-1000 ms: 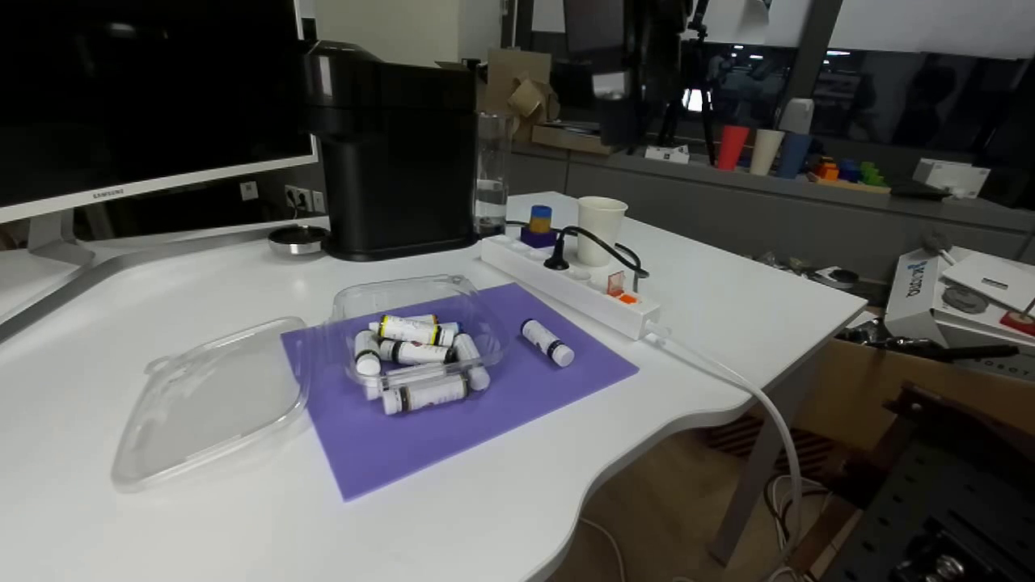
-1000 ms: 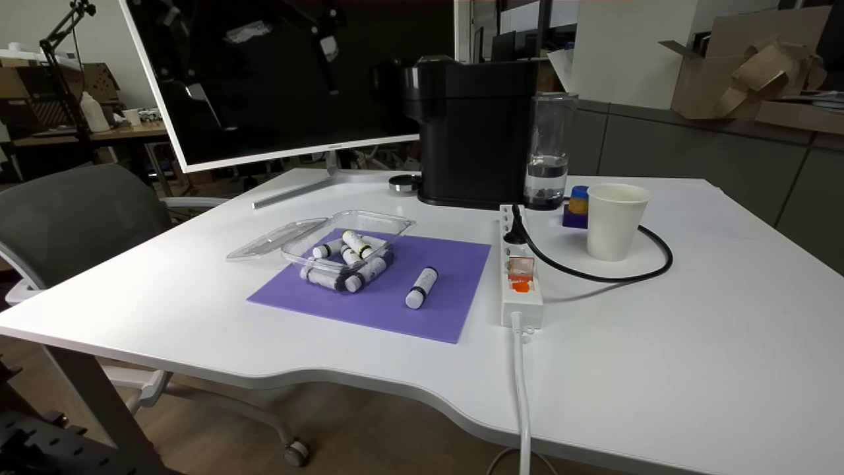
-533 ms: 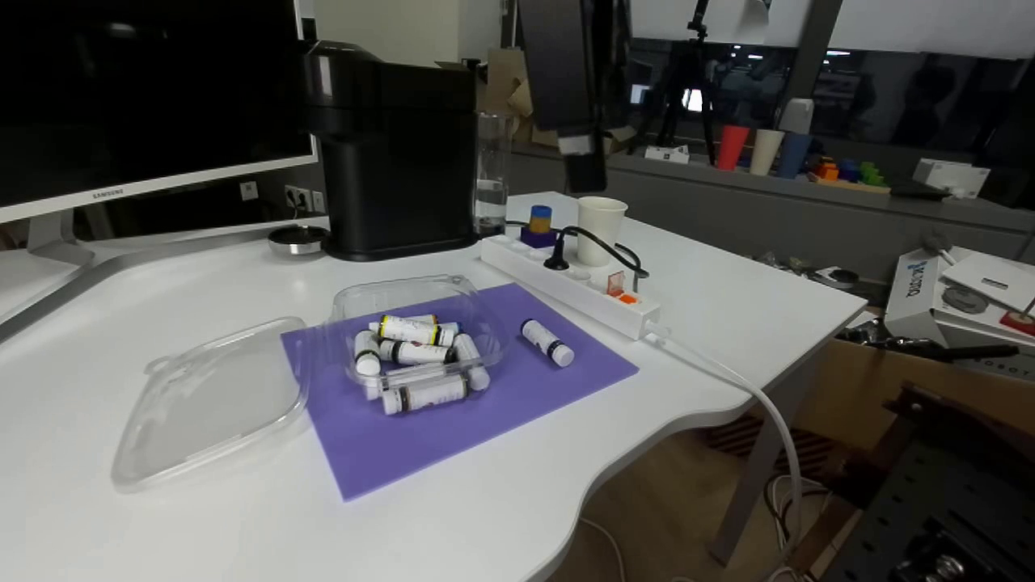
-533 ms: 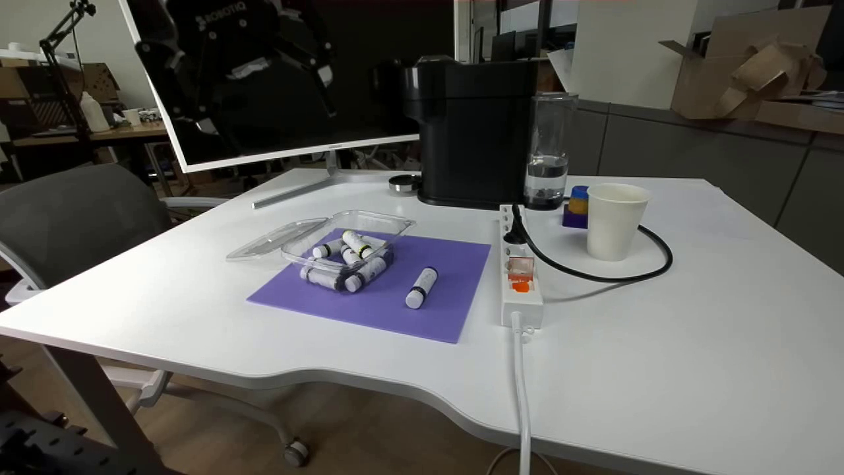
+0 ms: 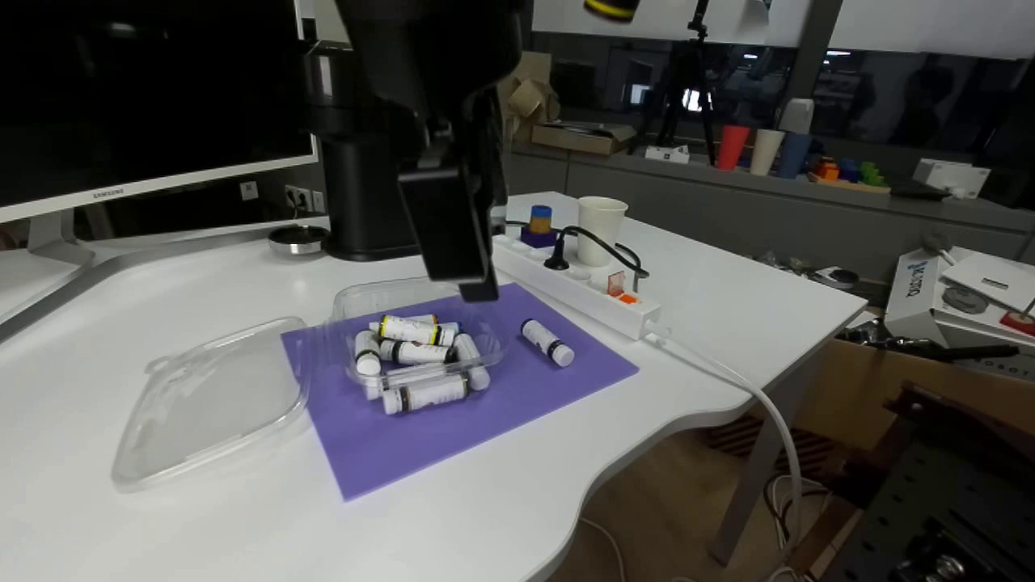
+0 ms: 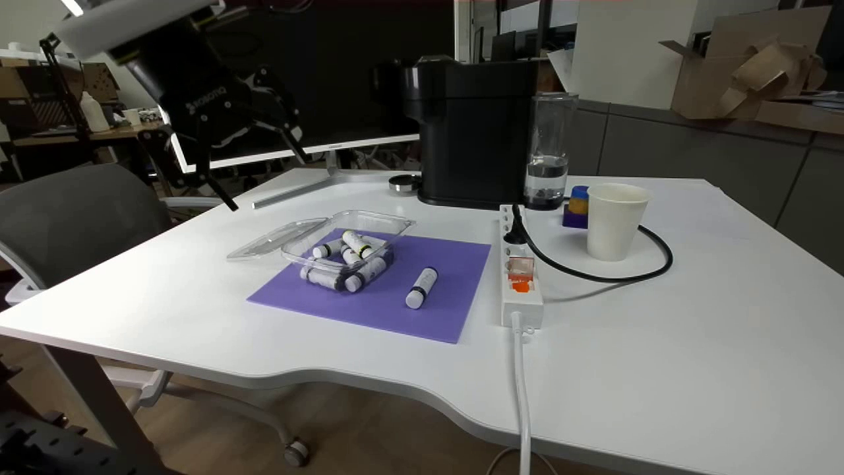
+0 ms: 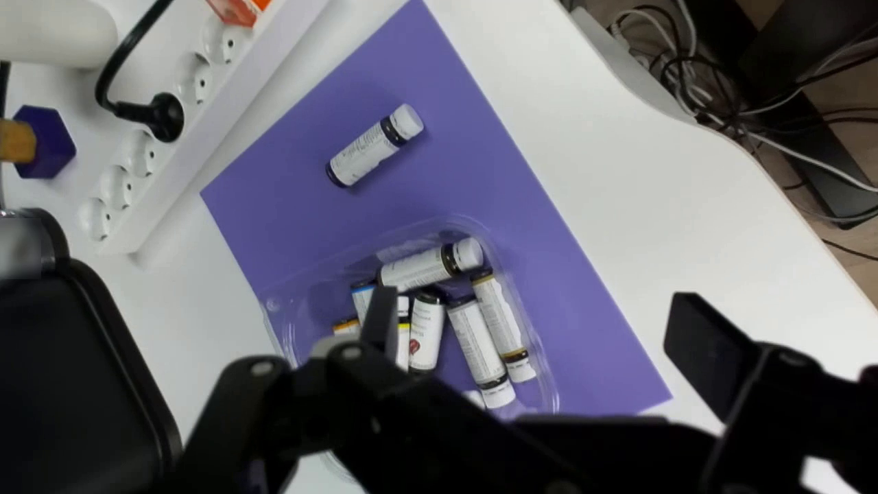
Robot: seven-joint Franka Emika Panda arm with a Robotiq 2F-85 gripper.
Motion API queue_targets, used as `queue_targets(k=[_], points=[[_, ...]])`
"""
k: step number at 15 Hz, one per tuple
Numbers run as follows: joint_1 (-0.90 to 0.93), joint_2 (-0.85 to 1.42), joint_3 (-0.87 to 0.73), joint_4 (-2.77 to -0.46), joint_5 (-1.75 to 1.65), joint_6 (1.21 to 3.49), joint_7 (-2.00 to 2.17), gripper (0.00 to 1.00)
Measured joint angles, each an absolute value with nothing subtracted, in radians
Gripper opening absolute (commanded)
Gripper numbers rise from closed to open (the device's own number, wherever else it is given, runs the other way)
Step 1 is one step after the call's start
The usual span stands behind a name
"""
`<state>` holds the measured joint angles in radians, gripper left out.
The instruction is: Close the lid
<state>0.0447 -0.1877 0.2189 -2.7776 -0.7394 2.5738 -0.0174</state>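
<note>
The clear lid [image 5: 214, 400] lies open on the table beside the clear box [image 5: 356, 303]. Its edge meets the box's rim; whether they are joined is hard to tell. The lid also shows in an exterior view [image 6: 277, 239], sloping up toward the box. The box holds several small white-labelled bottles [image 5: 416, 352] and stands on the purple mat [image 5: 485, 412]. My gripper [image 6: 268, 182] is open and empty, in the air above the lid and box. In the wrist view the fingers [image 7: 542, 336] are wide apart; the gripper hides most of the lid there.
A single bottle [image 5: 547, 343] lies on the mat outside the box. A white power strip [image 5: 566, 283], a paper cup [image 5: 600, 230] and a black machine [image 6: 478, 132] stand around the mat. A large monitor [image 5: 145, 97] stands at the back.
My gripper has come down from the top of the exterior views toward the box and lid, staying open. The lid, box and bottles have not moved.
</note>
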Motion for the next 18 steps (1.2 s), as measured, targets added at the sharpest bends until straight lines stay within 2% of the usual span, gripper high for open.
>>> queue_targets(k=[3, 10, 18], points=[[0.036, -0.115, 0.235, -2.777, -0.888, 2.654, 0.124, 1.00], [0.032, -0.097, 0.240, -2.775, -0.955, 2.661, 0.157, 1.00], [0.033, 0.007, 0.258, -2.748, -1.333, 2.676, 0.439, 1.00]])
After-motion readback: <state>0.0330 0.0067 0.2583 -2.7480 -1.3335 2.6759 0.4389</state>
